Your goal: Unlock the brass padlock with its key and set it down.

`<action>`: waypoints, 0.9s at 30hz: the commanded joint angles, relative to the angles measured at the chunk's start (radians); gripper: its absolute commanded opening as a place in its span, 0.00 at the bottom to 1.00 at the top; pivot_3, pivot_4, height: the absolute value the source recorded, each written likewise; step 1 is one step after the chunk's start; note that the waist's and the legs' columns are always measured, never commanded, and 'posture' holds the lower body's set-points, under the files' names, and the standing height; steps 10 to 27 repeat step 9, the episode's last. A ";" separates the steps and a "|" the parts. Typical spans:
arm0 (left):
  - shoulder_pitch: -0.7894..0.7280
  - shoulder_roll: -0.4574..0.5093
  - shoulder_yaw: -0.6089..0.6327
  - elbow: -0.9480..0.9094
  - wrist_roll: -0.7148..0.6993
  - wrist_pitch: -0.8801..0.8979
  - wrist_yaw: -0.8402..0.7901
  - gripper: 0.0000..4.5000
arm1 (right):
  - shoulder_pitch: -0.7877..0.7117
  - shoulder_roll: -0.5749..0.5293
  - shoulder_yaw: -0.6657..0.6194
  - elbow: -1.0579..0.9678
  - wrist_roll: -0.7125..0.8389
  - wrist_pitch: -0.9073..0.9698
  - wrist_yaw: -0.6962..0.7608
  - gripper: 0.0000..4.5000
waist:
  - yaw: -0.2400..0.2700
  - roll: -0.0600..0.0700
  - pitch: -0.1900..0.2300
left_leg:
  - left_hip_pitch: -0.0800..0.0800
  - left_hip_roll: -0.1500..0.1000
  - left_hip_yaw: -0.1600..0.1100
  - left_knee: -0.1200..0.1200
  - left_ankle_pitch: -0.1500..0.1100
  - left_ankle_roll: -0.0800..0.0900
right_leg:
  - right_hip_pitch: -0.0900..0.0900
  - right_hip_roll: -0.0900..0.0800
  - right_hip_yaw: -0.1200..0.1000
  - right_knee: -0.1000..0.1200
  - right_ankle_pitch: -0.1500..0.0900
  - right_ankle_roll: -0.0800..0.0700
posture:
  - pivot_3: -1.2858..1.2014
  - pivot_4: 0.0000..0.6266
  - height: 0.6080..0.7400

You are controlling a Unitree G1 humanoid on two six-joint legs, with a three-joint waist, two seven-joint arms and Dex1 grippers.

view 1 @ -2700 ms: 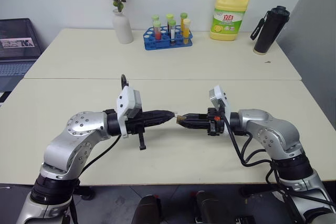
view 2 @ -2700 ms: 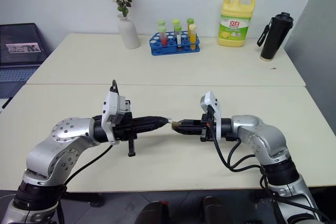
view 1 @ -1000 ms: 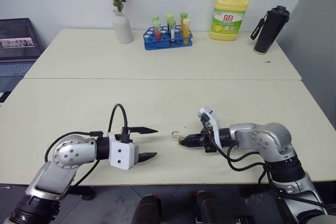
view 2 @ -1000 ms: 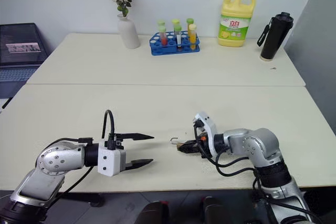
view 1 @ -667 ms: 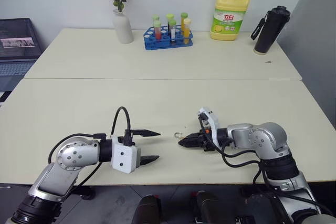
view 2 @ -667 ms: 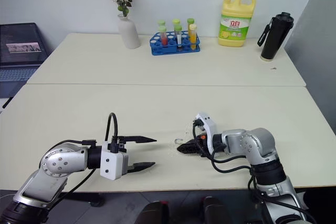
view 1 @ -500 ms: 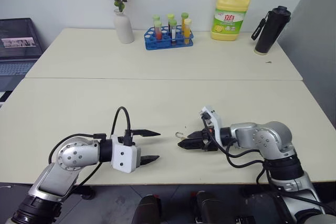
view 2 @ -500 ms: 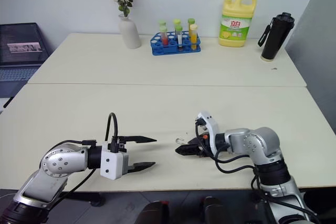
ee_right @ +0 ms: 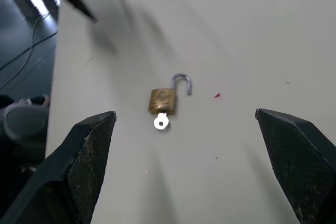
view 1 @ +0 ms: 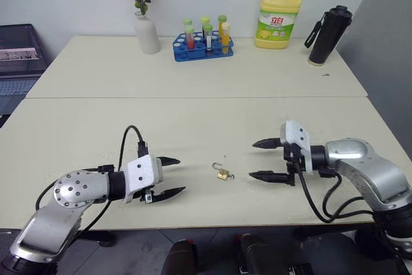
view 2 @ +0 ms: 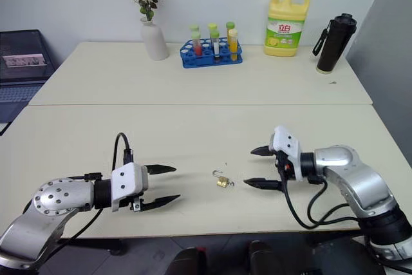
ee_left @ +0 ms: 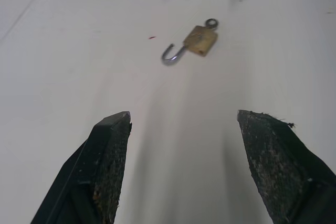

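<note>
The brass padlock (view 1: 223,173) lies flat on the cream table between my two grippers, touched by neither. Its thin silvery shackle is swung open like a hook. The key (ee_right: 161,122) sticks out of the padlock (ee_right: 162,99) body, on the side away from the shackle. My left gripper (view 1: 180,174) hovers open to the left of the padlock, pointing at it. My right gripper (view 1: 252,159) stands open to its right, also pointing at it, with nothing between its fingers. The left wrist view looks past my left gripper (ee_left: 181,116) at the padlock (ee_left: 200,40) some way ahead.
Along the far table stand a white vase (view 1: 147,32), a blue rack of test tubes (view 1: 203,40), a yellow detergent bottle (view 1: 277,11) and a black bottle (view 1: 328,27). A laptop (view 1: 16,62) sits far left. A seam (view 1: 193,98) divides the two tables.
My right gripper opened, let go of the padlock and drew back to the right. The padlock now lies on the table. My left gripper rolled and edged left.
</note>
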 commanded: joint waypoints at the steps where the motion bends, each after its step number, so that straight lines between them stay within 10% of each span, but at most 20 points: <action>1: 0.028 0.023 0.071 -0.058 -0.064 0.039 -0.024 0.76 | -0.009 -0.031 -0.036 -0.008 -0.019 -0.096 0.071 0.99 | 0.001 0.000 0.000 | 0.000 0.000 0.000 0.000 0.000 0.000 | 0.000 -0.001 0.000 0.000 0.000 0.000 | 0.52 0.24 1.00; 27: 0.059 0.031 0.107 -0.087 -0.107 0.078 -0.045 0.76 | -0.023 -0.054 -0.016 0.094 -0.102 -0.229 0.149 0.99 | 0.005 0.000 0.000 | 0.000 -0.001 0.000 0.000 0.000 0.000 | 0.000 -0.003 0.000 0.000 0.000 0.000 | 0.52 0.24 1.00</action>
